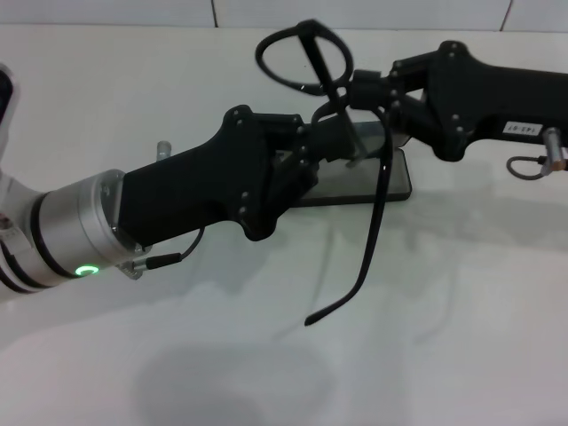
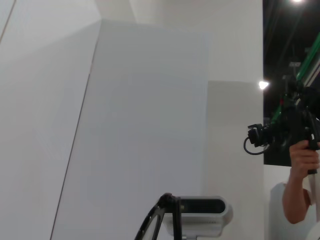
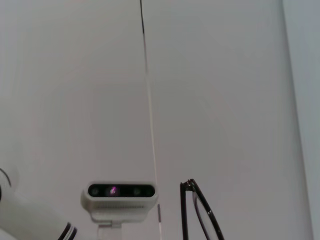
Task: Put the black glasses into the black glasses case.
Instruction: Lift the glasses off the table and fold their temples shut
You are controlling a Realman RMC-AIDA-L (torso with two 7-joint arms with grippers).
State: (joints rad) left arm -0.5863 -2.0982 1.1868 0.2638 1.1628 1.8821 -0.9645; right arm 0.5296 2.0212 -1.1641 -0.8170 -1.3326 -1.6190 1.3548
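Black glasses (image 1: 306, 58) clamped between left gripper (image 1: 330, 140) and right gripper (image 1: 355, 93), one temple dangling below the jaws; black glasses case (image 1: 390, 182) beneath: fold temple, then lower gently.

Robotics lab or recording studio. Evidence: a plain white table (image 1: 444, 355) beneath the left pincer (image 1: 333, 142), white partition panels (image 2: 145, 115), a wrist-mounted depth camera (image 3: 119, 200), and a person (image 2: 300, 190) holding a video camera rig (image 2: 285, 130) beyond the panels.
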